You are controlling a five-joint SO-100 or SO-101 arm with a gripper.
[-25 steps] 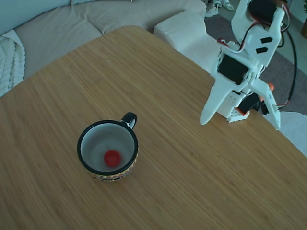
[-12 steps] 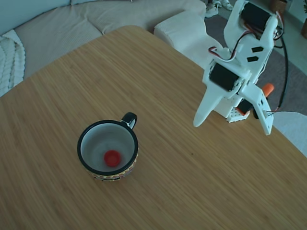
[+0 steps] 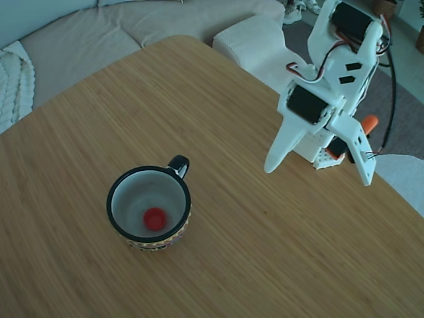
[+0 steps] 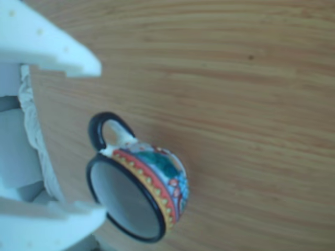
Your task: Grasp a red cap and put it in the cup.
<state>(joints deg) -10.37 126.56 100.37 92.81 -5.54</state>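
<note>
The red cap [image 3: 154,218] lies flat on the pale bottom of the cup [image 3: 159,243], a black-rimmed mug with its handle pointing up-right in the fixed view. My gripper [image 3: 318,175] hangs above the table's right side, far from the mug, open with nothing between its white fingers [image 3: 278,154]. In the other view the gripper [image 4: 102,141] frames the left edge, and the cup [image 4: 157,167] shows its patterned side between the fingertips; the cap is hidden there.
The arm's base [image 3: 328,158] and its cables stand at the wooden table's right edge [image 3: 397,199]. A beige sofa [image 3: 86,33] and a white cushion block [image 3: 248,40] lie beyond the far edge.
The arm has swung a little to the left with the gripper staying open. The red cap and the cup have not moved.
</note>
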